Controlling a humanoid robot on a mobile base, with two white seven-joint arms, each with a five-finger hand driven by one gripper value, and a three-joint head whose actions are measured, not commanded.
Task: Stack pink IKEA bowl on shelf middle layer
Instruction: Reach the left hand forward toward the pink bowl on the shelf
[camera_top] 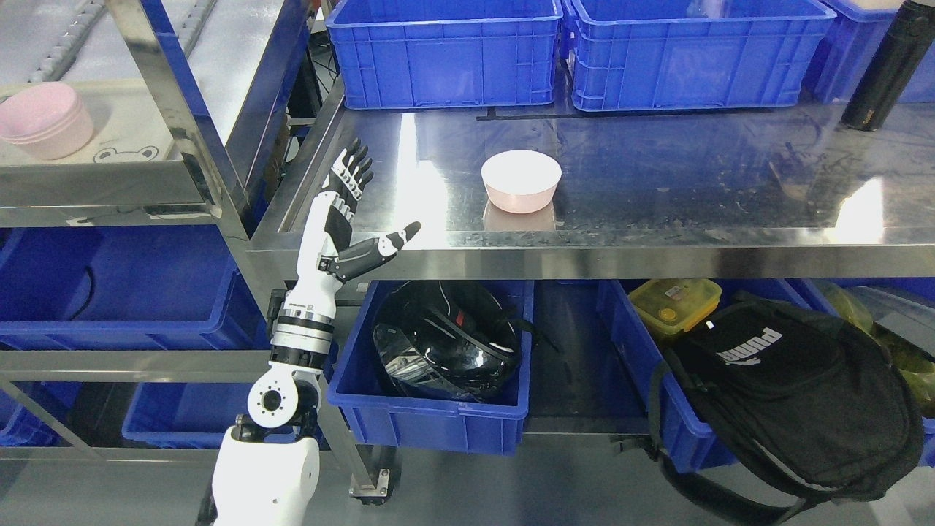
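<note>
A pink bowl (pixel 521 180) sits upright on the steel table (pixel 657 241), near its front edge. More pink bowls (pixel 45 120) stand nested on a layer of the metal shelf (pixel 95 183) at the far left. My left hand (pixel 358 208) is raised at the table's front left corner, fingers spread and thumb pointing right, holding nothing. It is well left of the bowl on the table and apart from it. The right arm does not show.
Blue crates (pixel 445 51) line the back of the table, with a black bottle (pixel 887 66) at the far right. Under the table are a blue crate with a black helmet (pixel 445 343), a black backpack (pixel 789 394) and a yellow-lidded box (pixel 676 299).
</note>
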